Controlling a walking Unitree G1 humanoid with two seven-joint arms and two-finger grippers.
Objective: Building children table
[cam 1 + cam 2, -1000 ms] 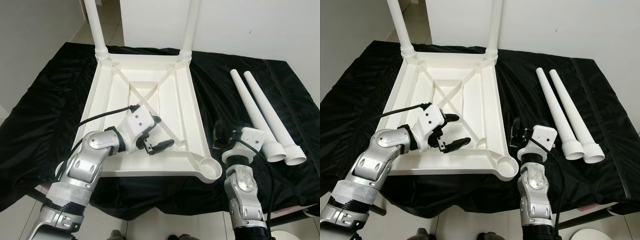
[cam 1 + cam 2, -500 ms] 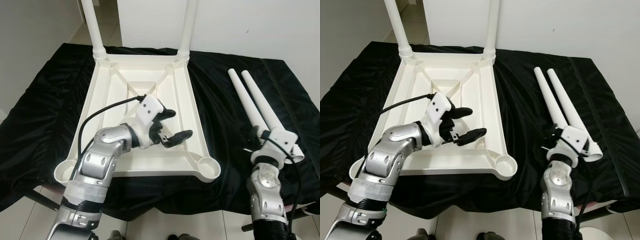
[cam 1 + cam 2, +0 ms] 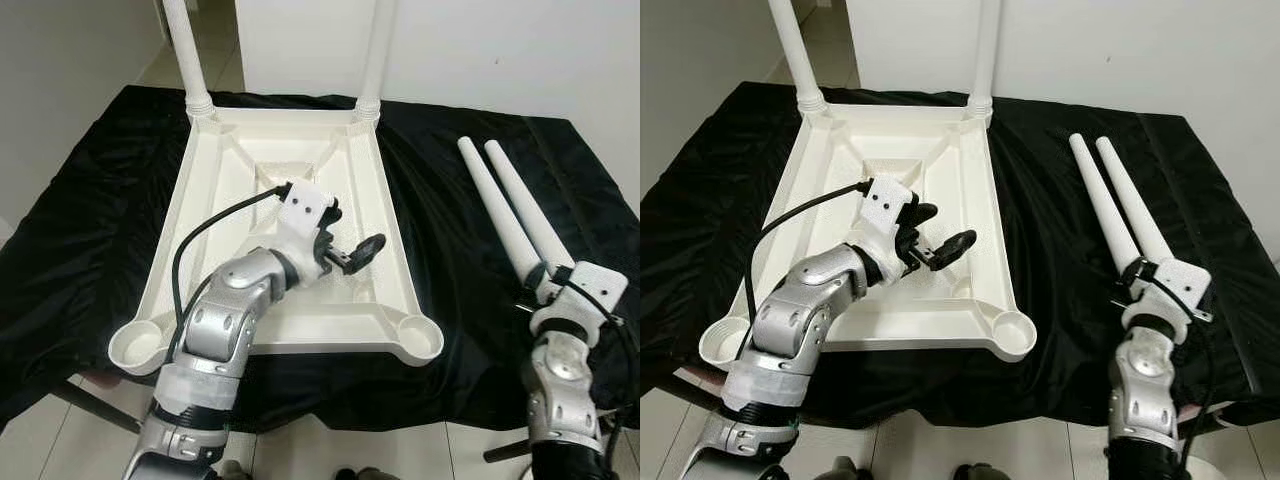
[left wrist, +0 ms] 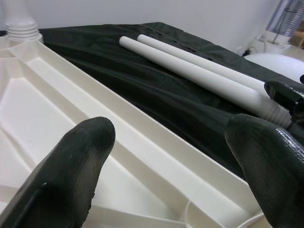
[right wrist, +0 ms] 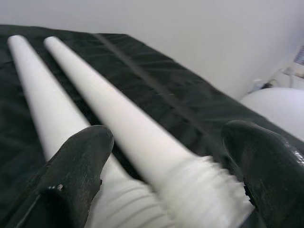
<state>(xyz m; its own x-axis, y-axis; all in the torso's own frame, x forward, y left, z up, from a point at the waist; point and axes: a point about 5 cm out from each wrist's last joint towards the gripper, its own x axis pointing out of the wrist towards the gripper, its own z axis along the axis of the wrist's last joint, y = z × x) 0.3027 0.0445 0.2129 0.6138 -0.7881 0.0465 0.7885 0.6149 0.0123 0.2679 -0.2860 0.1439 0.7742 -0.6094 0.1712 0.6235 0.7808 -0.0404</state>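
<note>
A white children's table top (image 3: 240,170) lies upside down on a black cloth. Two white legs (image 3: 185,50) (image 3: 378,50) stand screwed into its far corners. The near corner sockets (image 3: 137,343) (image 3: 420,335) are bare. Two loose legs (image 3: 490,200) (image 3: 520,200) lie side by side on the cloth to the right. My left gripper (image 3: 352,235) hovers open over the top's right-hand ribs, holding nothing (image 4: 171,152). My right gripper (image 3: 1130,278) sits open at the loose legs' threaded ends (image 5: 190,175), which lie between its fingers (image 5: 80,161).
The black cloth (image 3: 90,200) drapes over the support's edges on all sides. A white wall (image 3: 480,50) rises behind it and tiled floor (image 3: 30,440) shows in front. A white rounded object (image 5: 275,104) sits beyond the cloth's right side.
My left gripper swung right and farther over the table top's underside. My right gripper moved right, from beside the near right socket to the loose legs' threaded ends.
</note>
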